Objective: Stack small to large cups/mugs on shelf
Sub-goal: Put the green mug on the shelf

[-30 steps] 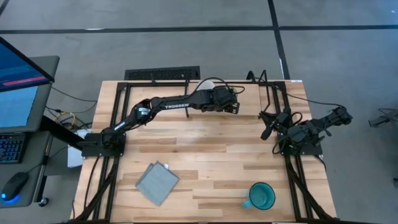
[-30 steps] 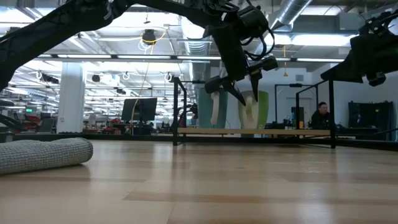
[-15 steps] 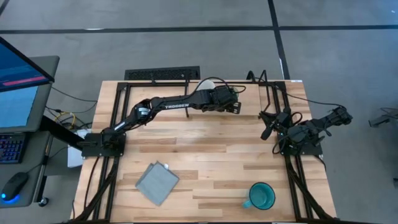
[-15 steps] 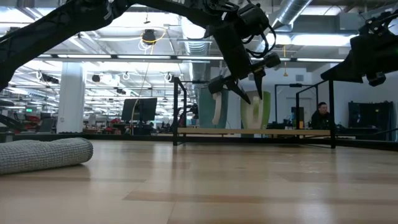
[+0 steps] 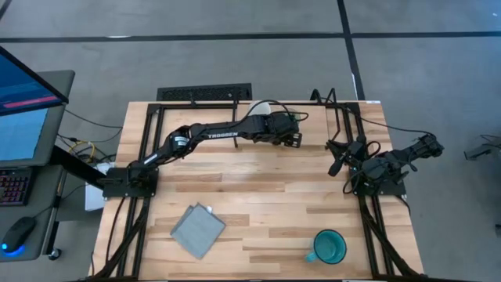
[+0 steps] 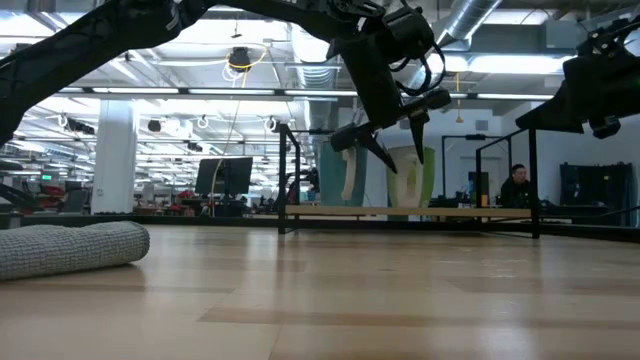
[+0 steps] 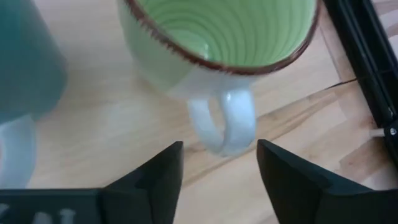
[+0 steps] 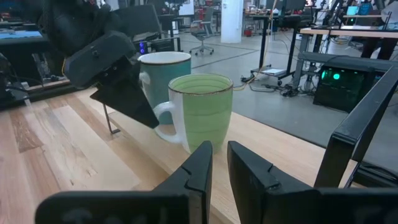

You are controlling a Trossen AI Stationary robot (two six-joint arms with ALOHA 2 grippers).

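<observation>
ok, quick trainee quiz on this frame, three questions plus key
1. The tabletop mug is: A green, B teal, C red?
2. True or false: the left tool has its fingers open, one on either side of the green mug's handle, not touching it.
3. Fill in: the flat grey thing on the table is a ___.

Key: 1 B. 2 true. 3 cloth.
</observation>
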